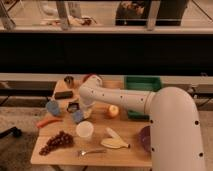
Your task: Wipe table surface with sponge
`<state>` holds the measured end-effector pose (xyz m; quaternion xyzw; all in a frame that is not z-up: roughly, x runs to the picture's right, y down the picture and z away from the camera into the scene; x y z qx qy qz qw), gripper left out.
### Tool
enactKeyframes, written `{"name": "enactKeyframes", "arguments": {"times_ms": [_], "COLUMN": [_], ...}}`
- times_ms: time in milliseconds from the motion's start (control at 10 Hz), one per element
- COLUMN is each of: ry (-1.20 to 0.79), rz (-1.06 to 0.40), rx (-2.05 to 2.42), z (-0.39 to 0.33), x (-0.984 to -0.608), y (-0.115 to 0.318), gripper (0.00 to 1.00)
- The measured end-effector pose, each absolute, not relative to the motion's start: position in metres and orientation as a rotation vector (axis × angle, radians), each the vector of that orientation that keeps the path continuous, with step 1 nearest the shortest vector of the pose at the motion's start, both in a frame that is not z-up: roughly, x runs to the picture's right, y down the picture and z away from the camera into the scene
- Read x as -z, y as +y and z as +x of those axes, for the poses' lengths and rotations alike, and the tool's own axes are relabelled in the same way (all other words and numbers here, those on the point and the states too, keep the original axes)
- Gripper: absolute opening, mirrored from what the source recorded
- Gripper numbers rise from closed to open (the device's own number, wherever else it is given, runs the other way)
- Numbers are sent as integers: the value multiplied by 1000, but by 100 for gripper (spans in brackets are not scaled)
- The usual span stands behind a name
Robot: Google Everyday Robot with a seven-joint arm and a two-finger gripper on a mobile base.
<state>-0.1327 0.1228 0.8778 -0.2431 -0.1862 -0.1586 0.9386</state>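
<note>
Sponge (77, 117), we see, is held left of centre, just beyond the white cup (84, 129). Right at its far edge hangs the gripper (74, 107); it is closed and has hold of the sponge. Farther right lies an orange fruit (113, 110), and at the far right the green tray (143, 84).
</note>
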Motion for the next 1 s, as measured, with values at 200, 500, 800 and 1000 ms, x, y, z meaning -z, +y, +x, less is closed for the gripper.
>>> {"name": "enactKeyframes", "arguments": {"times_ms": [200, 500, 800, 1000], "ry": [-377, -358, -336, -317], "rz": [-504, -516, -519, -516], "rx": [324, 301, 274, 253], "z": [-125, -102, -84, -71], "x": [-876, -878, -881, -886], "y": [131, 139, 140, 135], "gripper": [0, 0, 0, 0]}}
